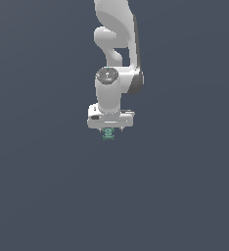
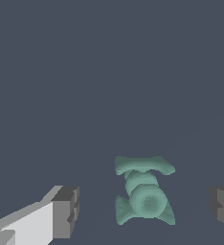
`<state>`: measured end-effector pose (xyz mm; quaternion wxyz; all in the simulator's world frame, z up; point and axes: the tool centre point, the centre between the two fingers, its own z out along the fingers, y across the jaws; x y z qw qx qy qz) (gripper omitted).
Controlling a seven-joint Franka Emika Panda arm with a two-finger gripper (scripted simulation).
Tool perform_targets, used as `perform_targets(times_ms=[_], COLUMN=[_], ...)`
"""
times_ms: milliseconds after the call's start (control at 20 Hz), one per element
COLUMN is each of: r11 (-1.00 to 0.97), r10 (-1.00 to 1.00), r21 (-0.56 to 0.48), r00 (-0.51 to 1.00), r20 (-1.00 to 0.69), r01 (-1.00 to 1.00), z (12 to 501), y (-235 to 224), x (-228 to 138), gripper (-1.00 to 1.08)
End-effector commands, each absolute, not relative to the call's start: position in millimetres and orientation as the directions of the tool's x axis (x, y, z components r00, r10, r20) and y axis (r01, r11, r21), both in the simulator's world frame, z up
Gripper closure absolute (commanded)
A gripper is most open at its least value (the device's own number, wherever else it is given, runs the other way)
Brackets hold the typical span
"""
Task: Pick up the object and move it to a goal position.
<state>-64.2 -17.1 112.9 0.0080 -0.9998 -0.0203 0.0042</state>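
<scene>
The gripper (image 2: 142, 210) stands wide apart, its two grey-tipped fingers (image 2: 66, 211) each well clear of the object (image 2: 143, 191) that sits between them; it grips nothing. In the wrist view the teal-green object shows a ribbed middle with a rounded end and flared pieces at both ends, lying on the flat grey worktop (image 2: 109, 72). In the exterior view the white gripper (image 1: 110, 129) points straight down from the arm (image 1: 117, 59), and the object (image 1: 108, 135) peeks out directly beneath it, partly hidden by the gripper body. Whether the fingertips reach the worktop cannot be told.
</scene>
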Motion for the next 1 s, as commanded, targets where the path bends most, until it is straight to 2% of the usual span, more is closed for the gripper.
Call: perform_targets(times_ms=[0, 350, 950], r11=[-0.999, -0.999, -0.999], r10=[0.044, 0.049, 0.049], r21=[-0.010, -0.001, -0.001], r00=[0.999, 0.999, 0.999], r20=[-0.005, 0.000, -0.001], r01=[0.044, 0.049, 0.049], z=[104, 91, 71], y=[-23, -32, -33], x=[-75, -92, -94], gripper=[-0.92, -0.92, -0.92])
